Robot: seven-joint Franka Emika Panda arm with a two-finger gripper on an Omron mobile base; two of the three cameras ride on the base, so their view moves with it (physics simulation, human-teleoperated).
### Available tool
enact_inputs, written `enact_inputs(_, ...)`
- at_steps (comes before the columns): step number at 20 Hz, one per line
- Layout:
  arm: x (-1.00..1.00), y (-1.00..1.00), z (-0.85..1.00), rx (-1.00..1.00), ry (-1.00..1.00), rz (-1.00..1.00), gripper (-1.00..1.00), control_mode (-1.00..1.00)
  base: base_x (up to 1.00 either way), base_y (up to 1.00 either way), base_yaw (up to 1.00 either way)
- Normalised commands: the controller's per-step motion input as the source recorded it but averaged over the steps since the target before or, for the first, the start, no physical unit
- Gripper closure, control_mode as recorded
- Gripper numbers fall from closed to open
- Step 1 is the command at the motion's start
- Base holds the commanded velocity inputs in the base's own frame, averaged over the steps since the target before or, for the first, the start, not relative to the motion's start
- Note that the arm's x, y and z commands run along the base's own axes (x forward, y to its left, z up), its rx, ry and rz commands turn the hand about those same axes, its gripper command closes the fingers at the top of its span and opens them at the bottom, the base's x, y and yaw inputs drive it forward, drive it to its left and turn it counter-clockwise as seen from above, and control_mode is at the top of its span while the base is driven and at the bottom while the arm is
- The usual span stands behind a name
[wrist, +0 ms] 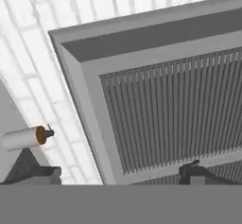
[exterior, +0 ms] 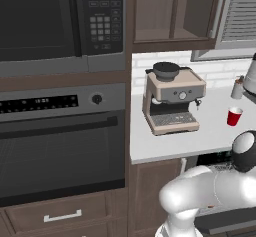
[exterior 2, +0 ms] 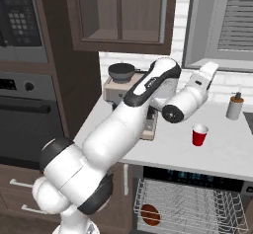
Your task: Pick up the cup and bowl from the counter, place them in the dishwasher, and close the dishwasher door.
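Lots of bare counter (exterior 2: pixel 232 151) all around the cup (exterior 2: pixel 199 135), with the coffee machine (exterior: pixel 172 101) standing well off to its left, the pump bottle (exterior 2: pixel 234 106) behind it to the right, nothing touching it.

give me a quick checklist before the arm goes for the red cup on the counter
1. Red cup upright on the counter, nothing touching it: ok.
2. End effector open and empty, fingertips set wide: ok.
3. End effector aimed at the cup: not ok; the hand view faces the window blinds and the pump bottle.
4. Dishwasher open, wire rack out: ok.
5. Bowl already in the rack: cannot tell; a brown round thing lies there.
6. Coffee machine well apart from the cup: ok.
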Motion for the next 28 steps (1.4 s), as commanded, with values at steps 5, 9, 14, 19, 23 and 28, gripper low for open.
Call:
enact_inputs(5,-0.45,0.0,-0.02,-0.89,-0.07,0.71,-1.0,-1.0,0.0,0.0,0.0)
enact_inputs(9,-0.38,0.02,-0.06,-1.0,0.27,0.55,-1.0,-1.0,0.0,0.0,0.0)
enact_inputs(14,-0.11,0.4,-0.7,-0.86,0.44,0.26,-1.0,-1.0,0.0,0.0,0.0)
enact_inputs(19,0.06,0.05,-0.43,-0.24,0.14,0.01,-1.0,-1.0,0.0,0.0,0.0)
enact_inputs(23,0.51,-0.05,-0.25,-0.09,0.21,-0.01,-1.0,-1.0,0.0,0.0,0.0)
enact_inputs(28,0.51,-0.02,-0.3,0.0,0.52,-0.01,-1.0,-1.0,0.0,0.0,0.0)
